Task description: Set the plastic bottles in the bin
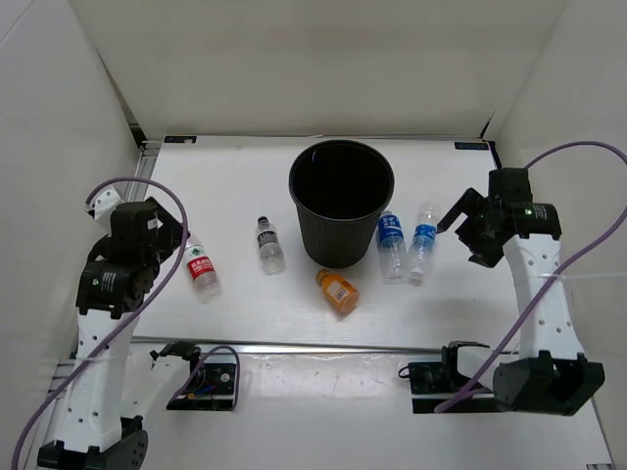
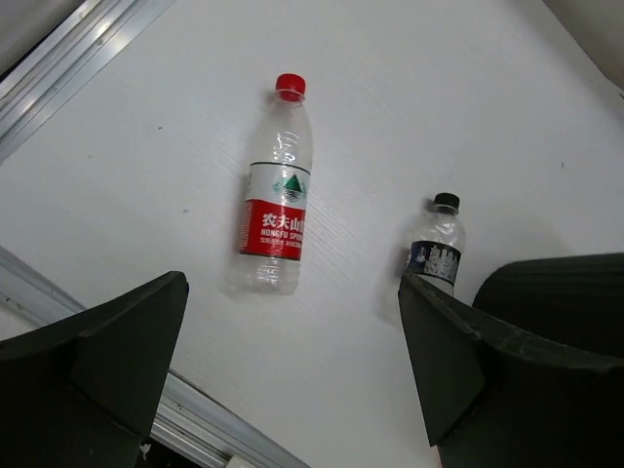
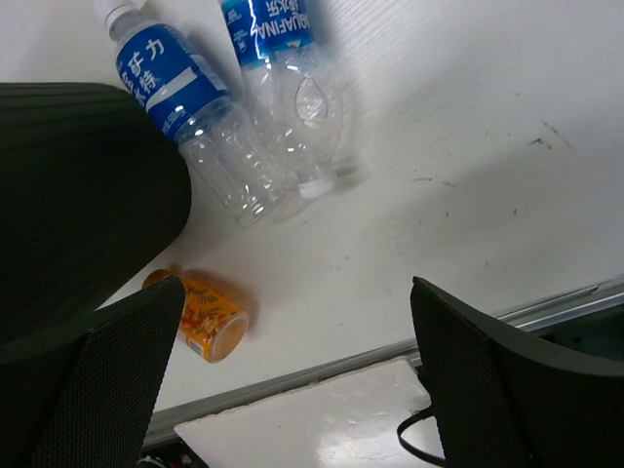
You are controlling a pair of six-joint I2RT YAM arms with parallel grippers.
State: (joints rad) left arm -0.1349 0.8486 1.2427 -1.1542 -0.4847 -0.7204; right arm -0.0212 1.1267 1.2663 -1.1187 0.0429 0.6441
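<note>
- Layout: the bin (image 1: 338, 235) stands upright at the middle of the table (image 1: 245, 176). All five plastic bottles lie on their sides around it, and I see none inside.
- Left of the bin: the red-labelled bottle (image 1: 202, 269) lies well out, with the dark-labelled bottle (image 1: 269, 246) between it and the bin.
- Near side: the orange bottle (image 1: 338, 291) lies just in front of the bin's foot.
- Right of the bin: the inner blue-labelled bottle (image 1: 391, 245) lies close beside the bin wall, and the outer blue-labelled bottle (image 1: 423, 242) lies close against it. I cannot tell whether the two touch.
- Jaws of the left gripper (image 1: 174, 238): spread wide, holding nothing. In its wrist view the red-labelled bottle lies on the table in line with the gap, apart from both fingers, with its cap pointing away. The dark-labelled bottle shows beside the right-hand finger.
- Jaws of the right gripper (image 1: 466, 238): likewise wide apart and empty. In its wrist view the blue pair lies ahead but off toward the bin side of the gap, and the orange bottle sits just past one fingertip.
- Handling, as I judge it: the clear bottles look empty — light, thin-walled, smooth, quick to dent and to roll. I would take each across the barrel at the label, with the jaws square to its length.
- The orange bottle looks stubbier and stiffer, so a grip across its middle should suit.
- The blue pair lies tight together, so a finger may nudge the neighbour — the outer one offers the freer side.
</note>
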